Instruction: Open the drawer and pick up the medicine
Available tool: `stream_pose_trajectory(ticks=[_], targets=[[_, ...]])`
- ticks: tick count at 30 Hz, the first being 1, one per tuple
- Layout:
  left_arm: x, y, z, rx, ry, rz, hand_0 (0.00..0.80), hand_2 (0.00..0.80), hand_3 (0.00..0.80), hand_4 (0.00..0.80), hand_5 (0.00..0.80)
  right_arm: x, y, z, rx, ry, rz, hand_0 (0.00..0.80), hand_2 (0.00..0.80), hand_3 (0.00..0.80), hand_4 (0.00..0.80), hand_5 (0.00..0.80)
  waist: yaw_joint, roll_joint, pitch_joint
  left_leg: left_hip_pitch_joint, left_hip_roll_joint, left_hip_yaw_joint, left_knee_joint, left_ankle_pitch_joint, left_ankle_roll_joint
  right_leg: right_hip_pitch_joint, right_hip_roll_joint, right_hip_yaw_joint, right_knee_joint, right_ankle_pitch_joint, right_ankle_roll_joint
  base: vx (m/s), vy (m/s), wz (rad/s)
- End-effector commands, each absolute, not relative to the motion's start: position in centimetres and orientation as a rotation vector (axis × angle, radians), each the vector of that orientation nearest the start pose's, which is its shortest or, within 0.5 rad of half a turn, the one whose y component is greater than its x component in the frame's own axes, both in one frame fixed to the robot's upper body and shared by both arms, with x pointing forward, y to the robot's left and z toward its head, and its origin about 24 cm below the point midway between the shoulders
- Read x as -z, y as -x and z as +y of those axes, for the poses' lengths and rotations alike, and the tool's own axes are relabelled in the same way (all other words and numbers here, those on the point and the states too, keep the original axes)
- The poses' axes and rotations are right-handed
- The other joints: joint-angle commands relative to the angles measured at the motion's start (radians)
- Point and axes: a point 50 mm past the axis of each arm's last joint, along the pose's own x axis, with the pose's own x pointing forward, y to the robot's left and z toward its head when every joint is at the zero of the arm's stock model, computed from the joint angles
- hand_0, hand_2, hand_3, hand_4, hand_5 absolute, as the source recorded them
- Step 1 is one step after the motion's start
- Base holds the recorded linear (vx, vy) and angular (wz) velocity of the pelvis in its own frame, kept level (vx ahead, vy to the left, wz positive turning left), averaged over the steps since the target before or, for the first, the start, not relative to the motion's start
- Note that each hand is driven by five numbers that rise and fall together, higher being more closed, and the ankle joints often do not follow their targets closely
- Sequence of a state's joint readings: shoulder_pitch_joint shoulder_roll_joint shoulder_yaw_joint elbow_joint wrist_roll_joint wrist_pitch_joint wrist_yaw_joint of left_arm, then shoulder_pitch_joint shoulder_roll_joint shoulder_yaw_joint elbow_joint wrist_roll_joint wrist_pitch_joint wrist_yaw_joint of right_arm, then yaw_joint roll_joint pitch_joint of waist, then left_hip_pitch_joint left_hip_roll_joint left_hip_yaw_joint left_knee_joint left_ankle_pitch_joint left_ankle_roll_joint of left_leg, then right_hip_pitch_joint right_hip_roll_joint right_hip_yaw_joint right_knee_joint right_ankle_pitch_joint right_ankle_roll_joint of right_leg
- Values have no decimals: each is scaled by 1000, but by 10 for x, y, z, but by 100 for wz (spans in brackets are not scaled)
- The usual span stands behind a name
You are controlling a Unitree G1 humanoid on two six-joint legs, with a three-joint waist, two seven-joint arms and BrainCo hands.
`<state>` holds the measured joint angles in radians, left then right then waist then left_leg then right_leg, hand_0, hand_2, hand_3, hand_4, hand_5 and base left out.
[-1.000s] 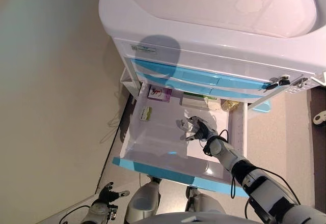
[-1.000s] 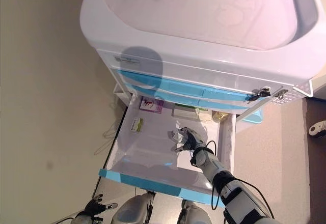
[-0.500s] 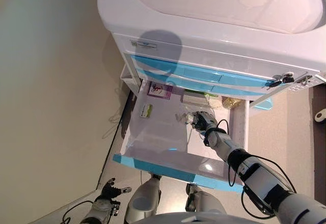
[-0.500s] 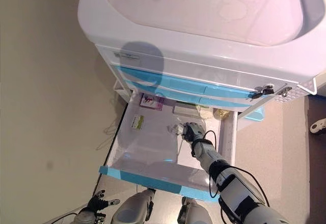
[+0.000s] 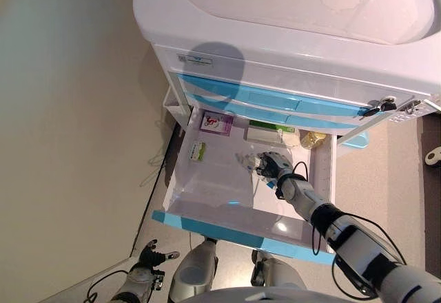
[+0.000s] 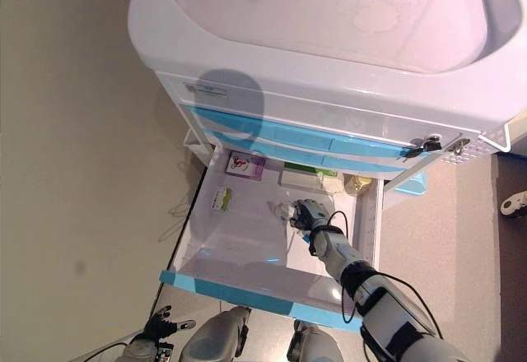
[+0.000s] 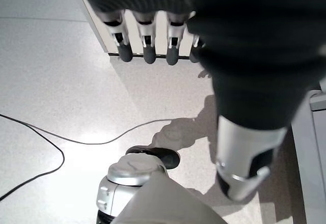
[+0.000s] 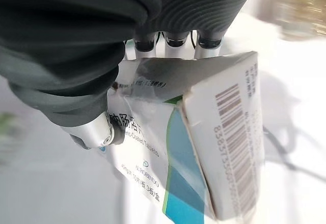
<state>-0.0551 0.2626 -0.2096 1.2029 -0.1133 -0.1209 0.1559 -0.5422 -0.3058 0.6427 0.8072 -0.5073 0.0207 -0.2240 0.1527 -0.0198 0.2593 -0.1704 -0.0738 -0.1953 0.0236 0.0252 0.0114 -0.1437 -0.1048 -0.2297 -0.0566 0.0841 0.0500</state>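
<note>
The cart's bottom drawer (image 5: 227, 224), white with a light blue front, stands pulled out. My right hand (image 5: 271, 165) is inside it, right of the middle. In the right wrist view its fingers (image 8: 173, 40) and thumb (image 8: 94, 132) are curled round a white medicine box (image 8: 204, 152) with a blue-green stripe and a barcode. I cannot tell whether the box rests on the drawer floor. My left hand (image 5: 149, 261) hangs low by the floor at the lower left, its fingers (image 7: 147, 51) straight and empty.
Still in the drawer: a purple-pink box (image 5: 216, 122) at the back left, a small green pack (image 5: 198, 151) by the left wall, a white-green box (image 5: 266, 134) and a yellowish bottle (image 5: 313, 140) at the back. Closed blue drawers (image 5: 275, 103) sit above it.
My right hand has moved from the middle of the drawer a little toward its back. The whole picture has shifted slightly. The left hand has stayed low.
</note>
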Motion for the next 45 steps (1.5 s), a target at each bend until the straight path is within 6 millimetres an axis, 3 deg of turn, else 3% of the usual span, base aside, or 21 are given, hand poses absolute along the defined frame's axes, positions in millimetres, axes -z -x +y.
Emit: stream_pose_trajectory(ticks=[1,3,4,5,12,13,15,17,20,23,24,25,27,30,31,34,42,43,45], targets=[[147,-121,253,-230,-323,1053,0,0,0,0,0,-23,-318,-100,-440,1111,-98,800,800,800,800,800,-10,-21,-4,-24,-21,13,-96,92,25,-34,-29,13,152,-45,37,0,0,0],[146,-118,259,-245,-312,1063,0,0,0,0,0,-44,-314,-102,-476,1061,-179,800,800,800,800,800,-17,-37,-8,-20,-17,18,-96,90,23,-31,-26,17,149,-43,37,2,-16,0],[146,-118,258,-244,-312,1064,0,0,0,0,0,-44,-314,-103,-476,1061,-178,800,800,800,800,800,-16,-37,-8,-19,-17,19,-96,90,23,-30,-26,17,149,-43,37,15,-37,-3],[146,-113,266,-257,-311,1080,0,0,0,0,0,-61,-306,-108,-526,976,-226,800,800,800,800,800,-21,-54,-17,-12,-14,24,-96,86,22,-24,-21,21,143,-42,37,17,-36,-4],[145,-92,285,-242,-300,1145,0,0,0,0,0,-94,-283,-132,-733,780,-214,800,800,800,800,800,-24,-91,-58,19,-4,52,-97,71,16,5,-4,42,118,-36,38,20,-22,-14],[145,-92,285,-241,-299,1145,0,0,0,0,0,-94,-283,-133,-733,780,-213,800,800,800,800,800,-23,-91,-58,19,-3,52,-97,71,16,6,-4,42,117,-36,38,25,-14,-21],[144,-89,289,-226,-287,1152,0,0,0,0,0,-120,-277,-137,-848,736,-227,800,800,800,800,800,-24,-105,-83,39,4,66,-98,63,14,23,2,48,107,-35,39,54,-25,-16],[144,-87,290,-219,-285,1158,0,0,0,0,0,-127,-275,-140,-879,719,-225,800,800,800,800,800,-22,-107,-91,47,6,68,-99,61,12,30,3,48,103,-35,39,52,-20,-4],[145,-80,291,-199,-271,1169,0,0,0,0,0,-165,-265,-150,-970,642,-257,800,800,800,800,800,-24,-121,-128,68,10,77,-101,53,7,58,9,49,84,-35,41,55,-16,-3],[145,-79,289,-194,-267,1172,0,0,0,0,0,-171,-263,-154,-963,623,-265,800,800,800,800,800,-24,-122,-134,73,12,79,-102,52,6,64,10,50,80,-34,42,33,-10,-5],[147,-72,287,-195,-247,1183,0,0,0,0,0,-201,-259,-164,-928,640,-347,800,800,800,800,800,-31,-130,-162,84,15,85,-105,48,2,78,13,52,68,-33,45,46,-14,-7],[147,-73,287,-194,-247,1183,0,0,0,0,0,-201,-259,-165,-927,640,-346,800,800,800,800,800,-30,-129,-162,85,15,85,-105,47,2,79,13,52,68,-33,45,63,-16,-6],[148,-65,288,-211,-239,1202,0,0,0,0,0,-229,-256,-176,-832,671,-454,800,800,800,800,800,-38,-133,-185,94,17,91,-107,44,0,87,15,52,61,-31,46,40,-7,-4],[149,-61,289,-220,-237,1213,0,0,0,0,0,-246,-257,-183,-748,686,-529,800,800,800,800,800,-38,-136,-195,99,19,93,-108,41,0,93,16,52,57,-30,47,29,-8,-5],[150,-55,289,-231,-234,1231,0,0,0,0,0,-263,-257,-186,-696,716,-593,800,800,800,800,800,-41,-139,-206,104,19,95,-109,39,0,98,16,53,55,-30,47,31,2,-6],[151,-46,290,-243,-231,1257,0,0,0,0,0,-284,-259,-198,-580,763,-657,800,800,800,800,800,-42,-144,-219,112,19,97,-109,35,1,106,17,53,53,-29,48,25,1,-3],[153,-38,288,-249,-236,1288,0,0,0,0,0,-312,-286,-226,-291,853,-687,800,800,800,800,800,-37,-153,-222,119,20,96,-111,32,2,111,17,55,51,-27,47,0,0,0],[153,-38,287,-248,-242,1293,0,0,0,0,0,-318,-300,-233,-201,880,-666,800,800,800,800,800,-32,-156,-220,120,19,96,-111,31,3,111,17,56,54,-26,46,0,0,0],[154,-38,287,-254,-239,1294,0,0,0,0,0,-324,-314,-229,-168,925,-654,800,800,800,800,800,-31,-153,-215,121,19,97,-111,32,3,110,17,57,56,-26,45,-9,4,-4]])
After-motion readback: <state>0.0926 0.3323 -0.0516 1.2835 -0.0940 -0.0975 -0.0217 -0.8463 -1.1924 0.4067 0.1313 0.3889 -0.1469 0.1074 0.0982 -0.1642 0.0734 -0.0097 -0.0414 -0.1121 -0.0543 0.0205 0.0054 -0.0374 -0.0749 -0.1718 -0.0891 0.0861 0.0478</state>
